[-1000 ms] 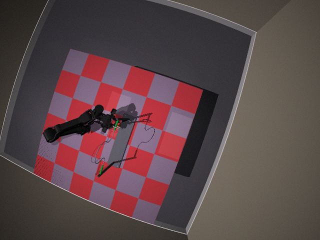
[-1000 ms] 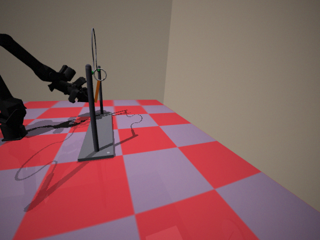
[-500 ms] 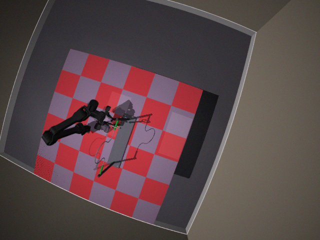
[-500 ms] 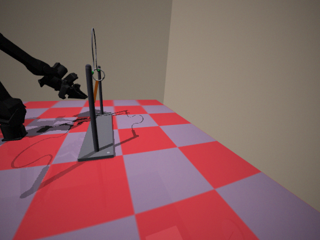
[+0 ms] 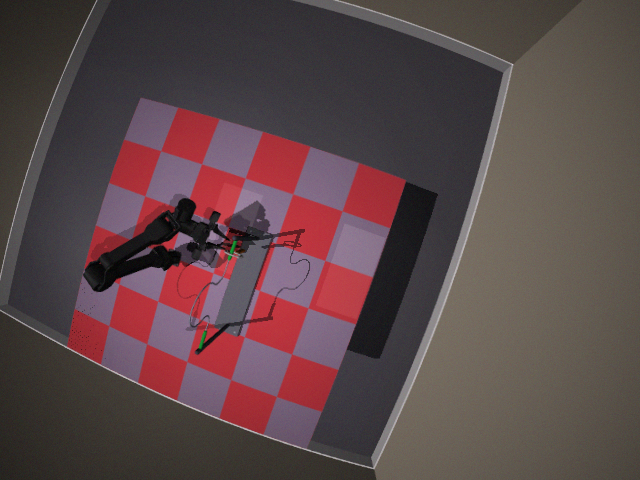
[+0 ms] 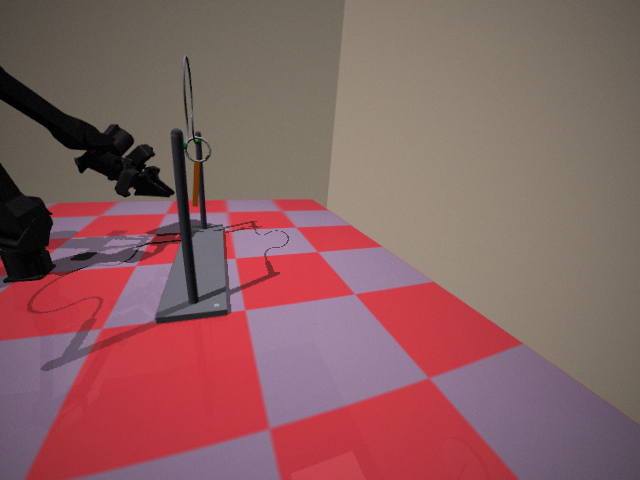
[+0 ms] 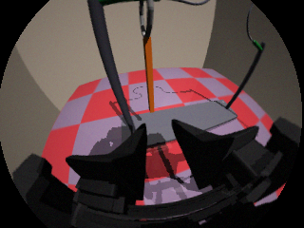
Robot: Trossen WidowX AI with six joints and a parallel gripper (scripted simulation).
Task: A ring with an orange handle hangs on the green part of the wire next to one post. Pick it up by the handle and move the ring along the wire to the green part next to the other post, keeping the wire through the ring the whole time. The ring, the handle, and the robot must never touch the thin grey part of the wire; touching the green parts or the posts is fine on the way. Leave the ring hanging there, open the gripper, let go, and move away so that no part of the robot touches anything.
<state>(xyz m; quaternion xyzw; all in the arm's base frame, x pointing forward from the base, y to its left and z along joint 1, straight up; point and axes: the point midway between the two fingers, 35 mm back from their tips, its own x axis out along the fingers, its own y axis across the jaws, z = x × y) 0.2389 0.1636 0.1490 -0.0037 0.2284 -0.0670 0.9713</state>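
The ring (image 5: 236,252) (image 6: 209,149) hangs around the green part (image 5: 232,250) of the wire beside the far post (image 6: 202,201) (image 7: 110,62). Its orange handle (image 6: 195,183) (image 7: 149,76) hangs straight down. My gripper (image 6: 172,194) (image 7: 159,124) is partly open and empty. In the exterior view its tips are left of the handle, with a gap; in the wrist view the handle's lower end is beyond them. The thin grey wire (image 5: 191,310) (image 6: 184,93) curves between the two green parts. The other green part (image 5: 202,339) (image 7: 257,45) has no ring on it.
A grey base (image 5: 242,289) (image 6: 201,268) (image 7: 204,116) carries both posts. The other post (image 5: 212,338) (image 6: 184,206) (image 7: 244,81) stands at its near end in the exterior view. Shadows of the wire and the arm fall on the checkered table (image 5: 330,180) (image 6: 330,335).
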